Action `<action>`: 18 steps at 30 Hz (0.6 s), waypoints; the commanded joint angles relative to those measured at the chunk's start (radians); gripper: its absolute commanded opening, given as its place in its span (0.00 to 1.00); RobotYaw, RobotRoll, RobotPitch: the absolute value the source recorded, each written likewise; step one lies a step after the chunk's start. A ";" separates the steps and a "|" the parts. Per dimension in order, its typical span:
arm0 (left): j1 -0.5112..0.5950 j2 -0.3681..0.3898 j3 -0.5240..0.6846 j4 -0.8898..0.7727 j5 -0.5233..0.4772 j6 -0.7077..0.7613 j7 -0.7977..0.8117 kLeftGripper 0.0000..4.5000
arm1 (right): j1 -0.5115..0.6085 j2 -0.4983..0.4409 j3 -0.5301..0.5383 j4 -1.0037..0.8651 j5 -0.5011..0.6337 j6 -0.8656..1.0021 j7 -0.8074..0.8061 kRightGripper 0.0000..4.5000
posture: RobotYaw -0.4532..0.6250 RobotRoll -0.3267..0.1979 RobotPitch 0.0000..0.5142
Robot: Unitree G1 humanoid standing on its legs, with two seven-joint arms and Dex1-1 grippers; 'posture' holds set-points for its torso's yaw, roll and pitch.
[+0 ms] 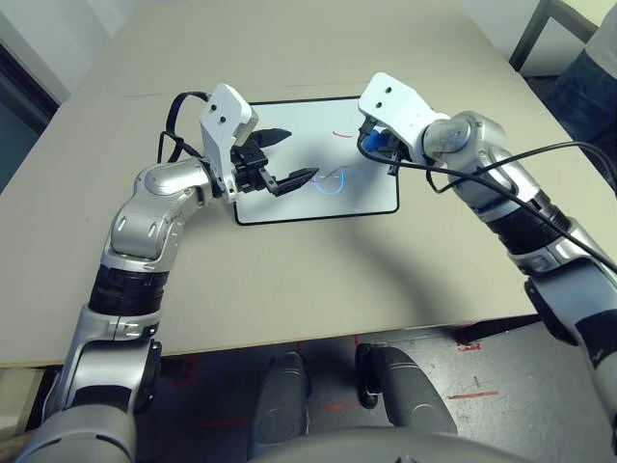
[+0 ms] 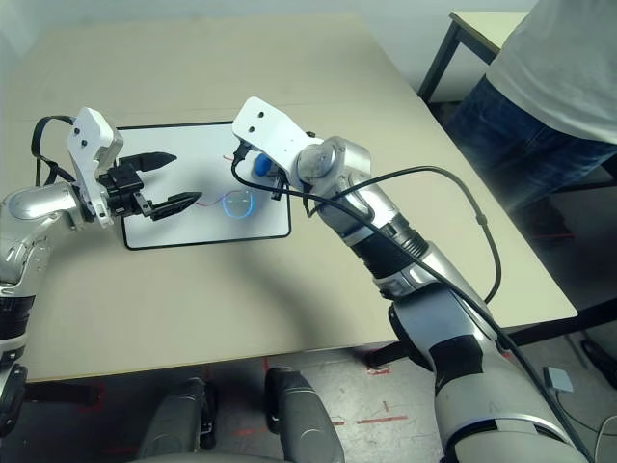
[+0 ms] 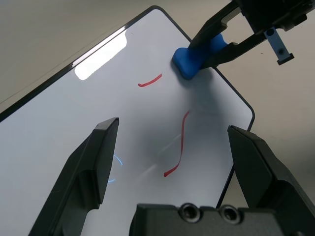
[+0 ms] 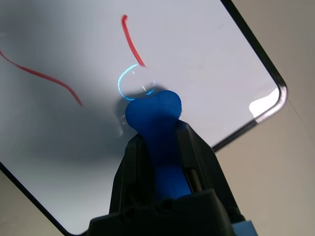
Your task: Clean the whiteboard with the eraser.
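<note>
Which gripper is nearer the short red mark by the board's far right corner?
Right. The right gripper holds the eraser beside that mark; the left gripper hangs open farther left.

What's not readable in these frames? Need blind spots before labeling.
- Eraser: its rear half sits between the right gripper fingers in the right wrist view.
- Eraser-to-whiteboard gap: tip is clear of the surface, but the exact height cannot be told.
- Whiteboard's middle-left part: covered by the open left gripper in the left eye view, so marks there are unseen.
- Person: cut off by the right eye view's edge.
</note>
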State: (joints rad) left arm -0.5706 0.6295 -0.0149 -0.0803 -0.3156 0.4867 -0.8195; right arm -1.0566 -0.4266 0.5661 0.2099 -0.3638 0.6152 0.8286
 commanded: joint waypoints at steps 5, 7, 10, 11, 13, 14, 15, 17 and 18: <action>0.018 -0.002 0.005 -0.023 -0.004 0.018 0.012 1.00 | -0.060 0.087 -0.003 0.144 -0.020 -0.052 -0.025 0.18 | 0.45 0.62 0.31; 0.021 -0.004 0.004 -0.025 -0.004 0.018 0.014 1.00 | -0.082 0.110 -0.005 0.179 -0.022 -0.065 -0.035 0.18 | 0.45 0.62 0.30; 0.025 -0.007 0.004 -0.028 -0.004 0.018 0.017 1.00 | -0.111 0.143 -0.008 0.220 -0.023 -0.081 -0.048 0.18 | 0.45 0.62 0.30; 0.026 -0.008 0.004 -0.029 -0.005 0.019 0.018 1.00 | -0.119 0.153 -0.009 0.231 -0.023 -0.084 -0.051 0.18 | 0.45 0.62 0.30; 0.025 -0.010 0.003 -0.028 -0.004 0.018 0.019 1.00 | -0.135 0.171 -0.013 0.255 -0.023 -0.094 -0.058 0.18 | 0.45 0.62 0.30; 0.026 -0.012 0.003 -0.030 -0.005 0.019 0.020 1.00 | -0.142 0.181 -0.013 0.265 -0.023 -0.098 -0.061 0.18 | 0.45 0.62 0.30; 0.026 -0.012 0.003 -0.029 -0.004 0.018 0.019 1.00 | -0.149 0.191 -0.014 0.275 -0.023 -0.102 -0.064 0.18 | 0.45 0.62 0.31; 0.027 -0.013 0.003 -0.028 -0.004 0.018 0.019 1.00 | -0.156 0.207 -0.014 0.289 -0.024 -0.109 -0.066 0.18 | 0.45 0.62 0.31; 0.026 -0.013 0.004 -0.026 -0.004 0.017 0.018 1.00 | -0.158 0.213 -0.014 0.296 -0.025 -0.112 -0.067 0.18 | 0.45 0.62 0.31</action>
State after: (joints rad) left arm -0.5595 0.6147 -0.0144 -0.0996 -0.3164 0.4985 -0.8002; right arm -1.2057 -0.2300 0.5606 0.4823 -0.3883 0.5110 0.7620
